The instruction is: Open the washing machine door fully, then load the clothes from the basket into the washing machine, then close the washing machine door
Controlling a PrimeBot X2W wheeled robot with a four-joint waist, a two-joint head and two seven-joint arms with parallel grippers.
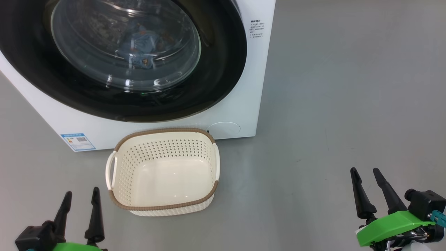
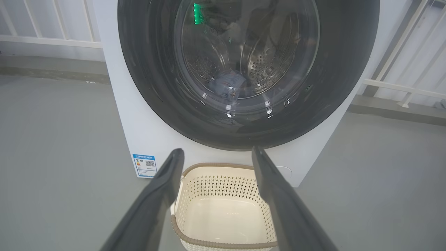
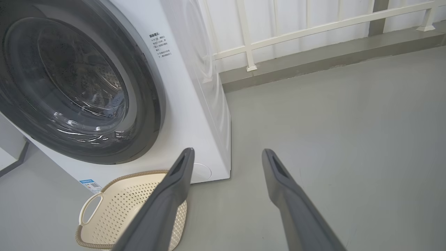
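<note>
Door (image 1: 216, 69) shut, clothes (image 1: 143, 45) in the washer (image 1: 244, 104) drum behind the glass. Basket (image 1: 163, 130) empty on the floor (image 1: 331, 104), just before the washer. Left pincer (image 1: 82, 191) near basket's left side, right pincer (image 1: 364, 170) well apart to its right. Both spread wide, holding nothing.

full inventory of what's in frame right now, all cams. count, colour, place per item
washing machine: 1, white, on the floor, facing the robot
washing machine door: 1, black rim with clear glass, looks shut on the machine front
clothes: count unclear, light blue, inside the drum behind the glass
basket: 1, cream with brown rim, on the floor before the machine, empty
label sticker: 1, blue, machine's lower left corner
round cap: 1, white, machine's lower right
railing: 1, white, behind the machine
floor: grey
left gripper: 1, dark fingers, open, lower left
right gripper: 1, dark fingers, open, lower right
</note>
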